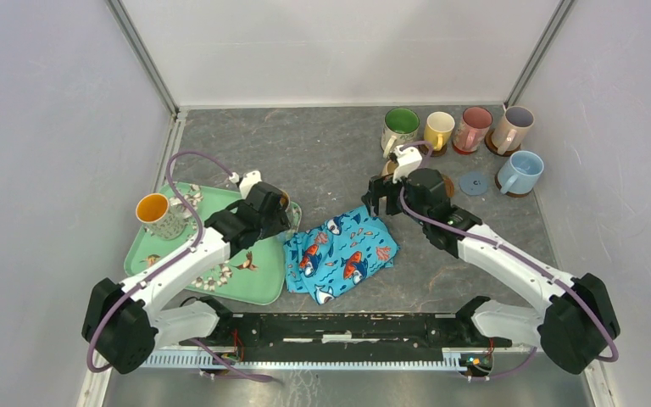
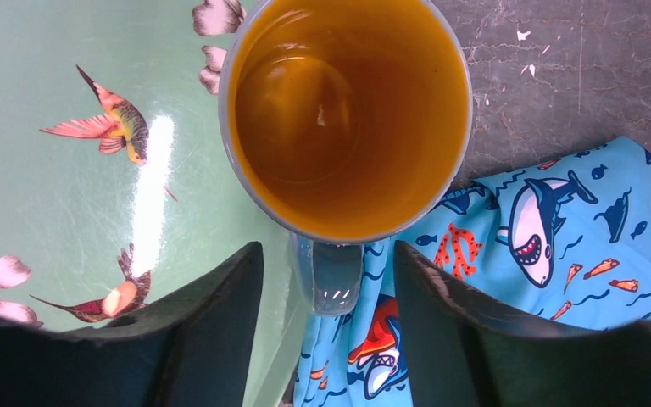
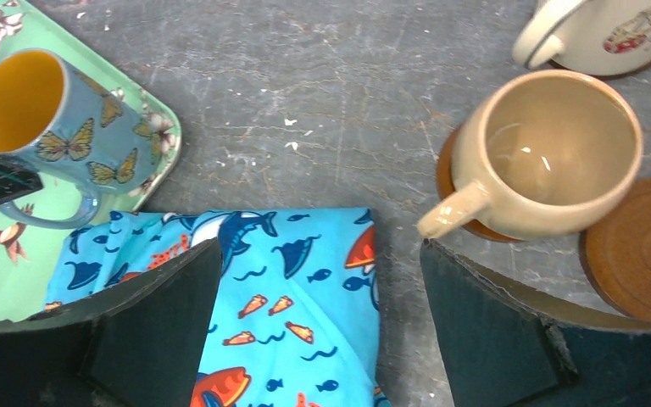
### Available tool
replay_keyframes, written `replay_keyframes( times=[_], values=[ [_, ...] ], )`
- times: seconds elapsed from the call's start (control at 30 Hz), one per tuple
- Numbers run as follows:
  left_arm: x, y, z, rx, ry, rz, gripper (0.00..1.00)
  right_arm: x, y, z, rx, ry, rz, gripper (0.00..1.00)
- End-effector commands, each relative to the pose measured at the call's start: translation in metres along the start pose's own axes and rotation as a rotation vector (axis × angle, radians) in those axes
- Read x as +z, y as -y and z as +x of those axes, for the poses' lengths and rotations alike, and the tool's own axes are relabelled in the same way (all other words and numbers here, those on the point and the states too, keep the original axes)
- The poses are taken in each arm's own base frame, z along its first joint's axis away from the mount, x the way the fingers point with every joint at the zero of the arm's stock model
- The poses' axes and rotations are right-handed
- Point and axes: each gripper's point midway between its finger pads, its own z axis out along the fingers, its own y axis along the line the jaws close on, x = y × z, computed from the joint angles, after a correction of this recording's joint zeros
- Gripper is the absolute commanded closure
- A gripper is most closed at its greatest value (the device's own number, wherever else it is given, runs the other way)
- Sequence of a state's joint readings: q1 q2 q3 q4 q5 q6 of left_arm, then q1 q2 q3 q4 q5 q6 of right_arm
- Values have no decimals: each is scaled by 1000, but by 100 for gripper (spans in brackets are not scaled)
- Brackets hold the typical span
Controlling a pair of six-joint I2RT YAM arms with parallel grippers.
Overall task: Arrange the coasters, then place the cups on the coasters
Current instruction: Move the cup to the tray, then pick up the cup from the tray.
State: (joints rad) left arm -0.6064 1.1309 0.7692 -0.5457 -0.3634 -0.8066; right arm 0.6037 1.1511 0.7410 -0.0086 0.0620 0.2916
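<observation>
Cups (image 1: 473,129): five are standing back right, two on the green tray (image 1: 220,280) at left, one beige mid-table. Fish cloth (image 1: 339,250) is lying between the tray and the right arm. Left gripper (image 2: 329,254) is straddling the handle of the butterfly mug (image 2: 347,110) at the tray's right edge, jaws apart, clear of it, gripping nothing. Right gripper (image 3: 320,248) is hovering wide open over the cloth, empty. Beige cup (image 3: 551,153) is sitting just ahead on a brown coaster (image 3: 446,174), spare brown coaster (image 3: 640,250) just beside.
</observation>
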Motion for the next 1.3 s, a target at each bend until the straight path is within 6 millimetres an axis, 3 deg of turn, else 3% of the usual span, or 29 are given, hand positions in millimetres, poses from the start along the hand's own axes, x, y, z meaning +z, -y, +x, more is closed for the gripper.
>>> replay_keyframes(
  times=[0.0, 0.23, 0.47, 0.73, 1.0, 1.27],
  values=[
    [-16, 2, -26, -8, 88, 8, 33, 2, -24, -28, -14, 58, -22, 6],
    [-53, -12, -70, -9, 248, -42, 17, 15, -85, -27, -27, 34, -101, 9],
    [-110, -4, -126, -80, 438, 40, 9, 29, -154, -18, -55, 1, -182, 12],
    [-161, -1, -162, -119, 594, 144, 1, 43, -212, 7, -76, -61, -210, 16],
    [-176, 1, -170, -124, 634, 190, 0, 63, -244, 23, -79, -71, -191, 18],
    [-179, -5, -169, -127, 653, 185, 0, 92, -240, 44, -115, -94, -101, 20]
  ],
)
